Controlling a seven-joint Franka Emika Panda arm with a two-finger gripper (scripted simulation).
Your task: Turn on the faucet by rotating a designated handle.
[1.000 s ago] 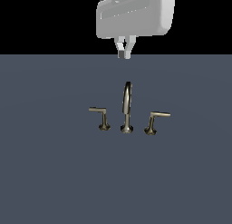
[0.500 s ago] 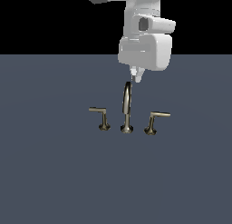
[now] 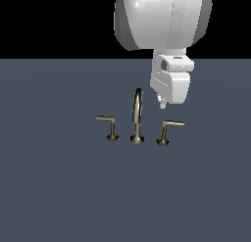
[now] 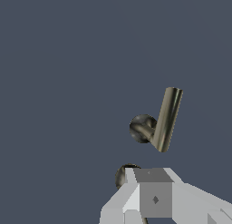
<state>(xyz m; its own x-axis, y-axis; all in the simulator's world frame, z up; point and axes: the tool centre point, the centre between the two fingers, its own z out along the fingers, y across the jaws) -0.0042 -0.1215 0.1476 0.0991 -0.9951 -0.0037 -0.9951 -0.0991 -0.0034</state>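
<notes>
The faucet [image 3: 138, 119] stands on the dark grey floor: a tall arched spout between two lever handles. The handle [image 3: 165, 130] with the leaning stem and straight bar is the one on the exterior view's right. The smaller upright lever [image 3: 110, 126] is on the left. My gripper [image 3: 162, 104] hangs just above and slightly behind the handle, apart from it, its fingers together and holding nothing. In the wrist view the handle [image 4: 166, 119] lies just beyond the gripper [image 4: 154, 191], and a dark round part of the spout [image 4: 123, 174] is half hidden behind the fingers.
The flat dark grey floor [image 3: 59, 187] spreads all around the faucet. The large white arm body [image 3: 162, 20] fills the upper part of the exterior view above the handle.
The arm has swung from above and behind the spout toward the exterior view's right and lower, so the gripper now hangs over the leaning handle. The faucet has not moved.
</notes>
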